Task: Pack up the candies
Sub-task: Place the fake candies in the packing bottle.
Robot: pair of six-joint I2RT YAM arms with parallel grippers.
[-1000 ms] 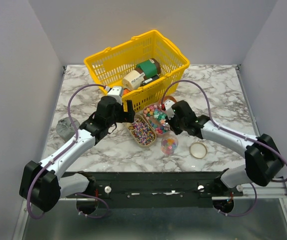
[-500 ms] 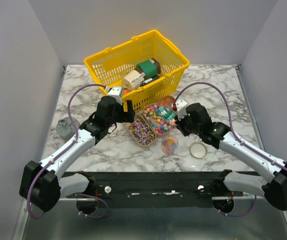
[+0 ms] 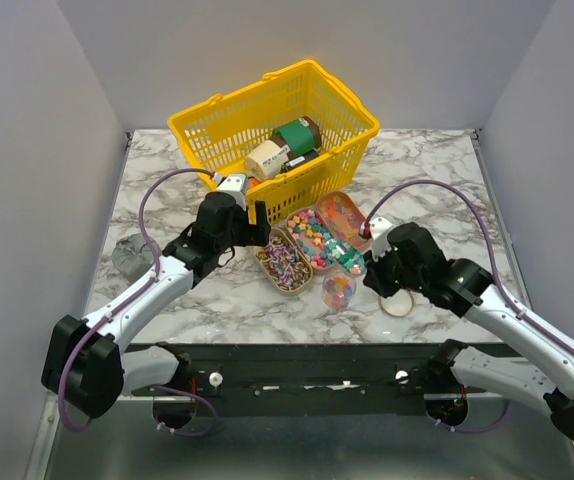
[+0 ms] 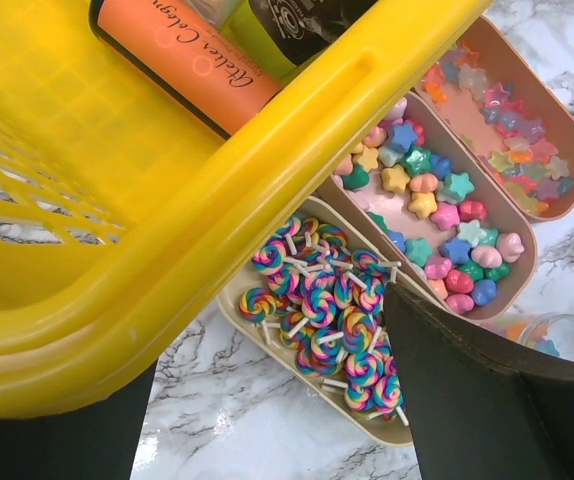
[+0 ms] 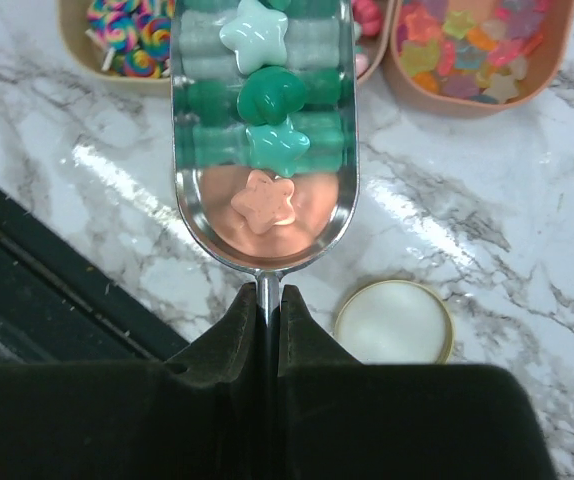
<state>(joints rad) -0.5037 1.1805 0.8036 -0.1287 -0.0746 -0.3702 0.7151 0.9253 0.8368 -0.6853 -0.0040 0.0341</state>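
Observation:
Three oval trays hold the candies: swirl lollipops [image 3: 285, 266] [image 4: 332, 300], stars and hearts [image 3: 317, 236] [image 4: 437, 210], and translucent gummy shapes [image 3: 344, 216] [image 4: 507, 130]. A small clear jar [image 3: 338, 290] partly filled with candies stands in front of the trays. My right gripper [image 3: 373, 262] [image 5: 267, 300] is shut on the handle of a metal scoop [image 3: 350, 258] [image 5: 264, 130]. The scoop carries several star and heart candies and hangs just behind the jar. My left gripper [image 3: 252, 228] [image 4: 267, 420] is open and empty by the lollipop tray, against the basket wall.
A yellow basket [image 3: 229, 118] [image 4: 167, 200] with bottles and cans stands behind the trays. The jar's round lid [image 3: 397, 300] [image 5: 394, 322] lies right of the jar. A grey crumpled thing [image 3: 127, 255] sits at the table's left edge. A black rail runs along the near edge.
My right gripper has drawn back from the star tray toward the near right, bringing the loaded scoop to the jar. The left arm has barely moved.

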